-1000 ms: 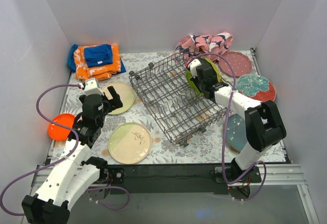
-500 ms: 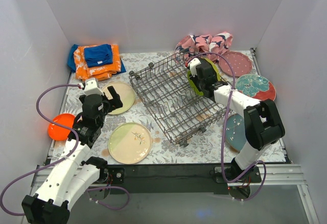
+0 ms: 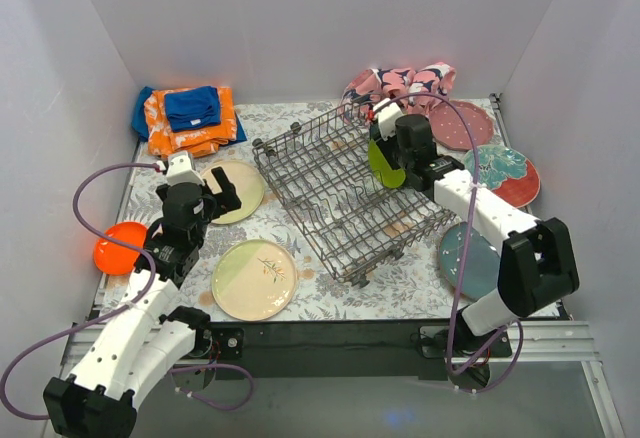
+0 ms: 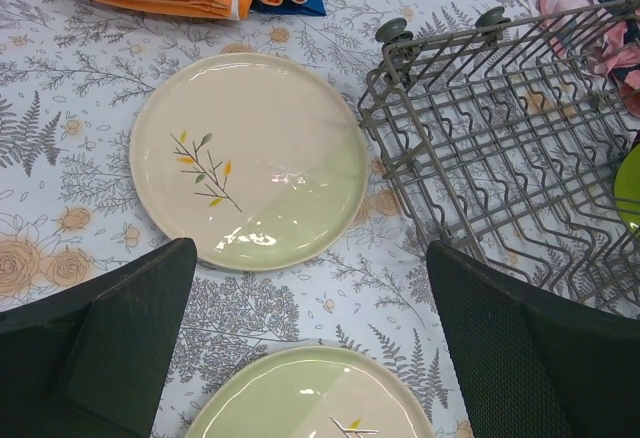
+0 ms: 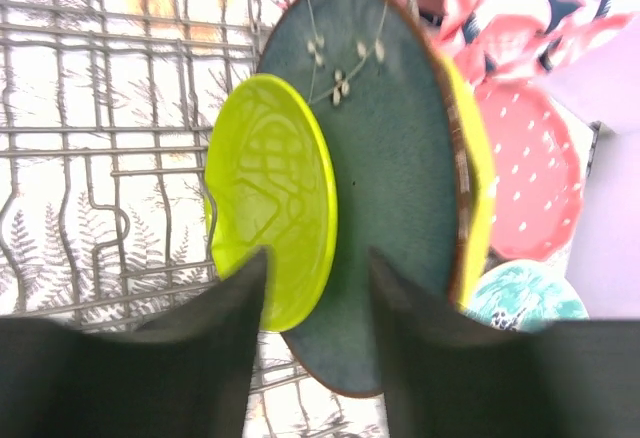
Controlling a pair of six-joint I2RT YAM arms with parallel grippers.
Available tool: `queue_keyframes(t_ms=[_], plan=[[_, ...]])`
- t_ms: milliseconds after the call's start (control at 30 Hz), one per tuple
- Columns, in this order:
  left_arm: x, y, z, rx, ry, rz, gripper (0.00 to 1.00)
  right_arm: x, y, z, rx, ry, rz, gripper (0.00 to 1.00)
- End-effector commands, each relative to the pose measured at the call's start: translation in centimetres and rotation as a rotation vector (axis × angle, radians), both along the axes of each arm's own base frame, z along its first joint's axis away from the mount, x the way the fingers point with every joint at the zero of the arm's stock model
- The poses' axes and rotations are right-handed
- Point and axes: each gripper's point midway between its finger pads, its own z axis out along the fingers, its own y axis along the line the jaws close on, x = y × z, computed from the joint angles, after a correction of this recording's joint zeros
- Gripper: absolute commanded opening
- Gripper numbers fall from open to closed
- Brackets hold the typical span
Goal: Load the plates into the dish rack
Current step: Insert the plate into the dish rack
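Right pincer (image 5: 318,258): part-open astride lime plate (image 5: 265,198) rim — gripping nothing.
Lime plate: upright in dish rack (image 5: 90,168), just beside dark teal plate (image 5: 395,188).
Withdrawal: straight back — no sideways nudge.

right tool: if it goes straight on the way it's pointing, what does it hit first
The lime green plate, standing on edge in the dish rack: its lower rim sits between the right tool's open fingers. The dark teal plate stands behind it; how close is hard to judge.
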Motion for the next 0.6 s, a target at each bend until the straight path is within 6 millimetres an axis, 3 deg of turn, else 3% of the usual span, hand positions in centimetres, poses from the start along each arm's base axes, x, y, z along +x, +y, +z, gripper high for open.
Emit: queue_keyframes(t_ms=[0,33,67,133,200,233,267,367,567], plan=[[0.1,0.1,-0.1,0.006,-0.001,0.005,0.98,-0.8,0.9,5.0,0.023,-0.076,0.109,0.54],[0.1,0.1,-0.2,0.004,0.002,0.004,0.98,-1.6,1.5,5.9,0.035,-0.085,0.168,0.54],[0.2,-0.1,-0.2,-0.002,0.004,-0.001,0.98,-2.1,1.7,6.2,0.033,-0.085,0.2,0.61],[0.2,-0.2,-0.5,-0.01,0.014,-0.004,0.98,-3.6,2.2,7.1,0.023,-0.099,0.296,0.62],[0.3,-0.4,-0.8,-0.022,0.027,-0.003,0.98,-4.9,2.5,6.7,0.021,-0.086,0.367,0.67],[0.3,-0.4,-1.0,-0.027,0.033,0.002,0.98,-5.9,3.1,7.5,0.055,-0.099,0.424,0.68],[0.3,-0.4,-1.2,-0.035,0.042,0.006,0.98,-6.7,3.3,6.9,0.07,-0.083,0.458,0.72],[0.2,-0.7,-1.9,-0.065,0.076,0.018,0.98,-9.0,4.0,7.3,0.152,-0.069,0.575,0.72],[0.5,-0.2,-3.5,-0.138,0.159,0.094,0.98,-12.7,5.3,6.1,0.272,0.011,0.753,0.73]])
